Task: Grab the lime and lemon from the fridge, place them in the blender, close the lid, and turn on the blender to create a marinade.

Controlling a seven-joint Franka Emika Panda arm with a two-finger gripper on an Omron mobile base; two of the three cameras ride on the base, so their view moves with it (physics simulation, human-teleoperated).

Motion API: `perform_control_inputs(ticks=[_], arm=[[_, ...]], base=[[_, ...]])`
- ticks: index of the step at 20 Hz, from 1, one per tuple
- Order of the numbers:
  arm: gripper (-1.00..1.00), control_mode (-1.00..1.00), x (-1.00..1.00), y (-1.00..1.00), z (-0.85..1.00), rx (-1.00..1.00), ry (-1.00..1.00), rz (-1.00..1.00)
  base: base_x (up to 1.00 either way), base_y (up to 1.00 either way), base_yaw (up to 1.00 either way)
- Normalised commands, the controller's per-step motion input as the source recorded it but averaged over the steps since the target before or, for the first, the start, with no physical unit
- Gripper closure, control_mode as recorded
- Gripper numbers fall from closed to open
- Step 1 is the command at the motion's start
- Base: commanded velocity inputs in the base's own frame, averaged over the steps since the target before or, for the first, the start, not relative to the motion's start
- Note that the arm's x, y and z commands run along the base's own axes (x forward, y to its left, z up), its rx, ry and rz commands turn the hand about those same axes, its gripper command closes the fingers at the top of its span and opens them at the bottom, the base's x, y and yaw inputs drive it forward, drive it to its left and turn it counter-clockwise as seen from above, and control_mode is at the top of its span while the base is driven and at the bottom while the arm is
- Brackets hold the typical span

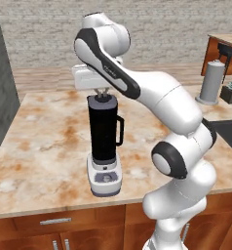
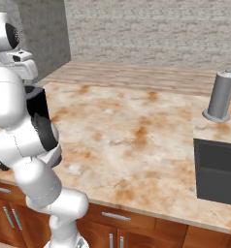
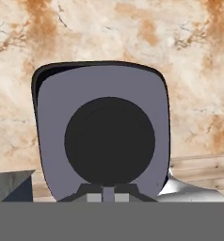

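Black blender (image 1: 105,141) is seen near the marble tabletop's (image 1: 45,141) front edge, its dark grey lid (image 3: 104,134) seated on the jar. The pincer (image 1: 103,93) is held directly above, fingers apparently pinching the lid's raised centre, judged to press it home.

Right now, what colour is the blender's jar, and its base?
The blender has a black jar on a white-grey base, clearest in the left base view.

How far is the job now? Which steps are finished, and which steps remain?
The lid sits on the blender, so closing looks done or nearly done. The jar is black, so whether the fruit is inside cannot be seen. In hand: the gripper is right above the lid, touching or about to let go. Left: press the front button to start blending.
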Motion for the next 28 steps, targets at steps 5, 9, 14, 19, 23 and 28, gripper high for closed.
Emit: perform_control_inputs(ticks=[5, 9, 14, 19, 23, 28], arm=[[1.0, -1.0, 0.15, 0.0, -0.22, 0.0, 0.04, 0.0], [1.0, -1.0, -0.01, 0.0, -0.12, 0.0, 0.0, 0.0], [-1.0, -1.0, -0.08, 0.02, 0.01, 0.0, 0.0, 0.0], [-1.0, -1.0, -0.27, 0.0, 0.16, 0.0, -0.09, 0.0], [-1.0, -1.0, -0.89, 0.0, 0.11, 0.0, -0.29, 0.0], [-1.0, -1.0, -1.0, 0.0, -0.09, 0.0, -0.43, 0.0]], base=[[0.0, 0.0, 0.0], [0.0, 0.0, 0.0], [0.0, 0.0, 0.0], [0.0, 0.0, 0.0], [0.0, 0.0, 0.0], [0.0, 0.0, 0.0]])
